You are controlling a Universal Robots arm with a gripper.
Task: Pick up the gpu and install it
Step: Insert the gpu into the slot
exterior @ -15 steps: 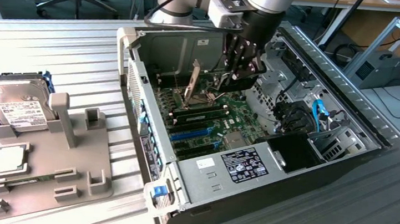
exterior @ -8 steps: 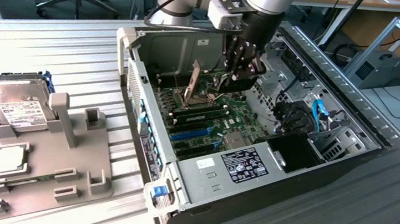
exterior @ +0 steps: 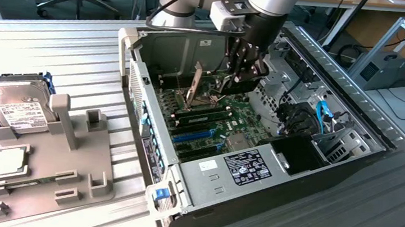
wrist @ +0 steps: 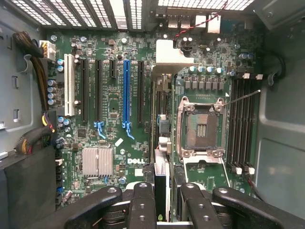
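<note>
The gpu point(wrist: 161, 119) hangs edge-on between my gripper's fingers point(wrist: 143, 202), its silvery bracket point(wrist: 174, 55) toward the case's rear grille. My gripper point(wrist: 166, 200) is shut on the gpu and holds it above the green motherboard point(wrist: 109, 105), between the black expansion slots and the CPU socket. In the exterior view the gripper point(exterior: 238, 75) reaches down into the open computer case point(exterior: 204, 170), with the card's dark face point(exterior: 227, 85) showing just below the fingers, over the back part of the board.
A blue slot point(wrist: 126, 90) and black slots run parallel to the card. The open CPU socket point(wrist: 201, 126) and memory slots point(wrist: 240, 124) lie on its other side. Cables point(wrist: 33, 81) crowd one case wall. On the exterior view's left, a hard drive point(exterior: 18, 108) stands on a grey fixture point(exterior: 67, 184).
</note>
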